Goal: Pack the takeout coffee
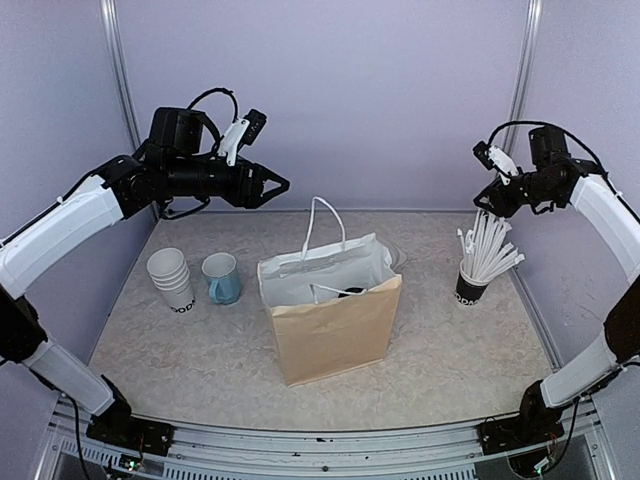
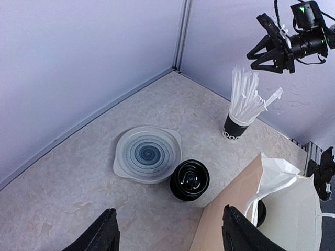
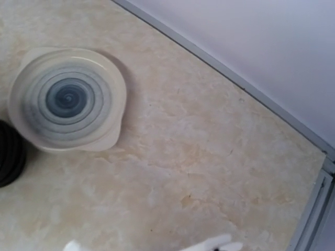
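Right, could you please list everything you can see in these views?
paper bag: one, brown with white lining and handles, centre, upright and open
black lid: one, just showing inside the bag, probably the takeout coffee's; cup hidden
white cups: one nested stack, left of the bag
mug: one, light blue, beside the stack
straws: a bunch, white, standing in a black cup right of the bag
plate: one, pale with blue spiral, behind the bag
black round item: one, beside the plate; perhaps stacked lids
left pincer: black, raised, open, empty
right pincer: black, raised above the straws
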Robot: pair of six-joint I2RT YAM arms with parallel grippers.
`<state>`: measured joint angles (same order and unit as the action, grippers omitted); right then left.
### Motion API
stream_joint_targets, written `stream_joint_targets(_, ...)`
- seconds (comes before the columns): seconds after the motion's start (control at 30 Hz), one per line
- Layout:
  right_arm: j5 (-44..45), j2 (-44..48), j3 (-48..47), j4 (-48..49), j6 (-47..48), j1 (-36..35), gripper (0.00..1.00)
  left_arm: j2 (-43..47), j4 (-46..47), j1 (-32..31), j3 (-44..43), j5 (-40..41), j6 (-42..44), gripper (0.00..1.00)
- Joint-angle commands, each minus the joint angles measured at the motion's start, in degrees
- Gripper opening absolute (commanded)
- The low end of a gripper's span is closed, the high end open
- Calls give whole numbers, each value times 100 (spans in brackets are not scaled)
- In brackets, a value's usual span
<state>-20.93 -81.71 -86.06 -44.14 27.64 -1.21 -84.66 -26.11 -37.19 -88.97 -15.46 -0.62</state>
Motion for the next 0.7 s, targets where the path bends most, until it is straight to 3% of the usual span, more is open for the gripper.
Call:
stream_joint_targets(0.0,153,-308,-24,330,-369,67,37,152,391,19,211,296,-259,66)
stream_joint_targets(0.67,563,-810,-143,346,-593,68,34,260,493,-103,492,220,-526,61)
